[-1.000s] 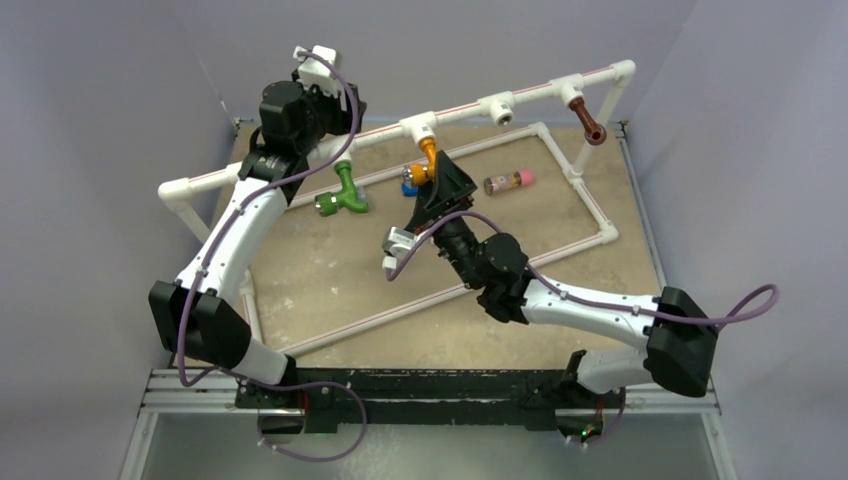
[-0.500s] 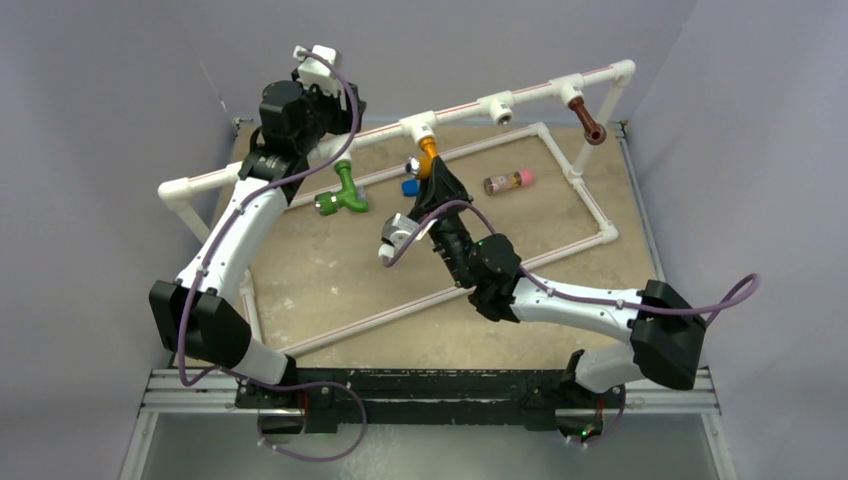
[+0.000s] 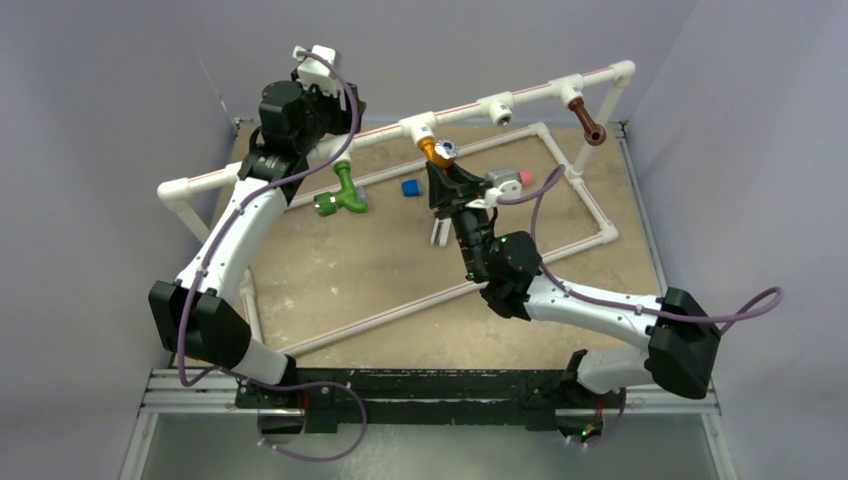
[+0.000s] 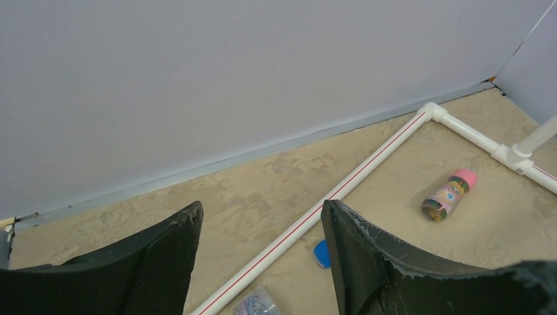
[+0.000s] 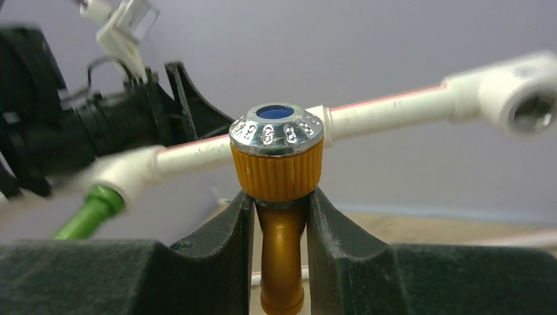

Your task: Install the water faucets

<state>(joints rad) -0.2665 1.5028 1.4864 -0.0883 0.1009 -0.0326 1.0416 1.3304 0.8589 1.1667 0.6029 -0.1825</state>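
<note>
Ribbing covers the orange faucet [image 5: 276, 172] knob under a silvery ring of unreadable embossed marks; right gripper [image 5: 281, 230] pinches its smooth neck, left gripper [image 4: 259, 216] has jaws spread.

Three views: one high and wide, two riding the wrists.

The top camera sits above and behind the near edge, looking down and forward over the whole counter [image 3: 330, 270]. The left wrist camera hangs high near the far left corner and faces the far right corner, with the left gripper [image 4: 263, 220] framing its lower edge. It shares the pink-capped cylinder [image 4: 448, 195] and the floor pipe [image 4: 368, 172] with the top view. The right wrist camera sits high near the middle of the far edge, tilted up at the wall and very close to the orange faucet [image 5: 277, 170]. That faucet, the raised rail [image 5: 394, 108] and the green faucet [image 5: 89, 213] also show from above.
</note>
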